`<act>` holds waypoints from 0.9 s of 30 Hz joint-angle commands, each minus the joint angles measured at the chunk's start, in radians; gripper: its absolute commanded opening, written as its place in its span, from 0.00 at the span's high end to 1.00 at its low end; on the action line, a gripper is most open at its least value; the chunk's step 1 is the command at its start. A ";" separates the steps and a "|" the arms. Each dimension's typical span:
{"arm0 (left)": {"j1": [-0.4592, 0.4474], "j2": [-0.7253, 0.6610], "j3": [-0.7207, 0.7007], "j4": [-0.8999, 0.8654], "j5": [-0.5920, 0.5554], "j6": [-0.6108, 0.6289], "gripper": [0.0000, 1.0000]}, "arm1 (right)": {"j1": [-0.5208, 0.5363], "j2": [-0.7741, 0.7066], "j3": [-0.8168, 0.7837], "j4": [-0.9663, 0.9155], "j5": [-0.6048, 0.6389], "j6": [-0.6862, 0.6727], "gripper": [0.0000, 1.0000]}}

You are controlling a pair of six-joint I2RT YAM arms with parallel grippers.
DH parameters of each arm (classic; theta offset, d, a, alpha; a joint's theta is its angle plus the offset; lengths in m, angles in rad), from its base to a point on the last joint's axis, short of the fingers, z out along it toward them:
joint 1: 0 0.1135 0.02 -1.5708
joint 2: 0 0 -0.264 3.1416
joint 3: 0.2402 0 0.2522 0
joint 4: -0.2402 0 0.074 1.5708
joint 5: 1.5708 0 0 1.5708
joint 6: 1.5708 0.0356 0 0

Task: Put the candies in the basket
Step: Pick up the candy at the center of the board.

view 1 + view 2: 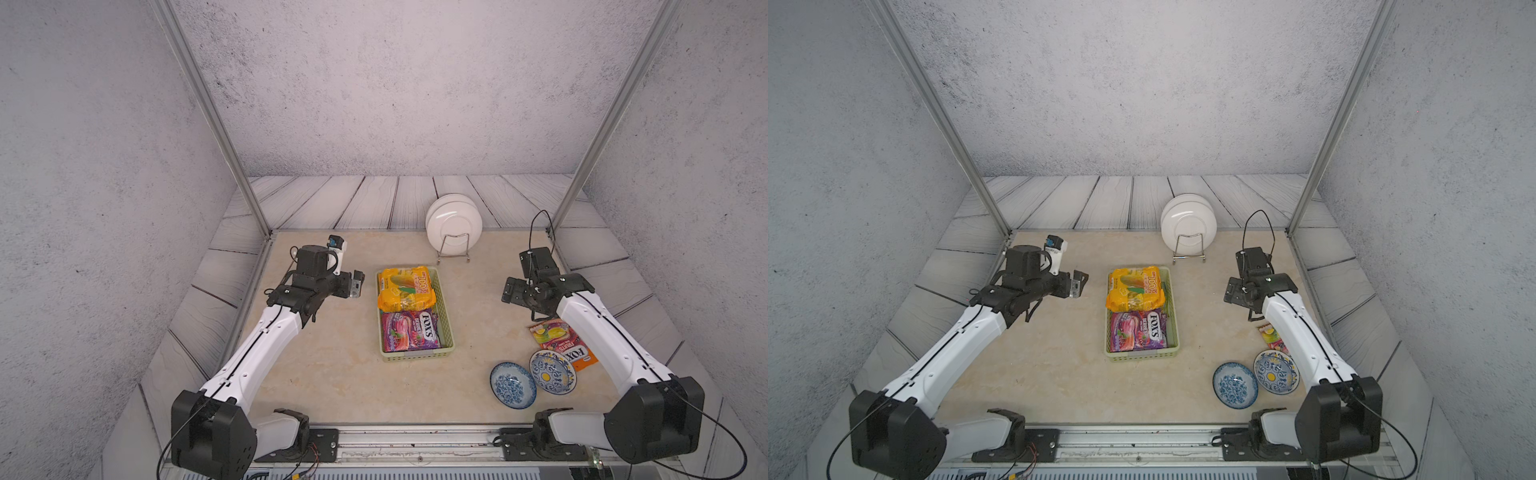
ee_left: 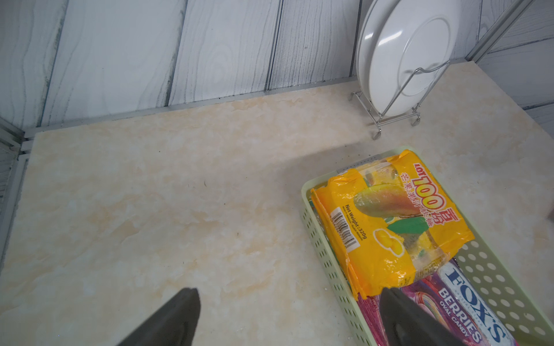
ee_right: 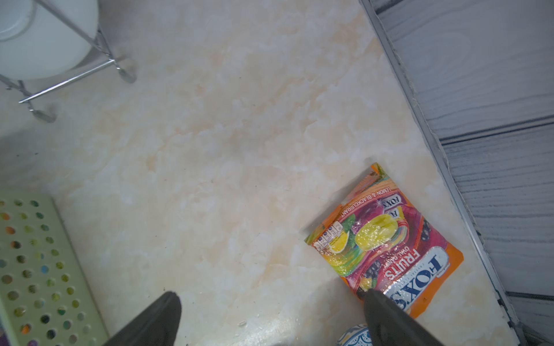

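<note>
Cream marble-pattern tabletop (image 1: 332,374), bordered by grey wood-plank panels (image 1: 316,199) and textured grey walls (image 1: 395,83). Contents, left to right:

- left gripper (image 1: 356,284): left of centre in both top views, held off the tabletop just beside the left side of the basket. Its fingers are spread wide with nothing between them; in the wrist view one dark finger (image 2: 177,314) shows over bare tabletop.
- basket (image 1: 415,356): pale green, perforated, at frame centre, long axis running up the frame.
- yellow LOT 100 mango candy bag (image 1: 405,289): fills the upper half of the basket, puffy, riding over the left rim.
- purple FOX'S Berries packet (image 1: 409,330): lies flat in the lower half of the basket, its upper edge tucked under the yellow bag.
- white plates (image 1: 454,222): upright in a wire rack (image 1: 453,249), above the basket and slightly right.
- right gripper (image 1: 513,291): right of centre, raised, fingers wide apart and empty in the wrist view.
- blue-patterned bowl (image 1: 512,384): lower right.
- yellow-centred patterned bowl (image 1: 552,371): just right of it, overlapping the lower end of the next item.
- orange FOX'S Fruits packet (image 1: 557,336): on the tabletop at right, outside the basket, partly hidden by the right arm.
</note>
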 commanded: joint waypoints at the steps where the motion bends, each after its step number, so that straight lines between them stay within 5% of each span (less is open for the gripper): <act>1: 0.034 -0.039 -0.011 0.045 0.021 0.003 0.00 | -0.043 -0.017 -0.030 0.009 0.041 0.073 0.00; 12: 0.095 -0.072 -0.045 0.065 0.064 -0.029 0.00 | -0.169 0.021 -0.146 0.115 0.030 0.163 0.07; 27: 0.103 -0.077 -0.027 0.046 0.041 -0.040 0.00 | -0.212 0.265 -0.063 0.169 -0.096 0.188 0.27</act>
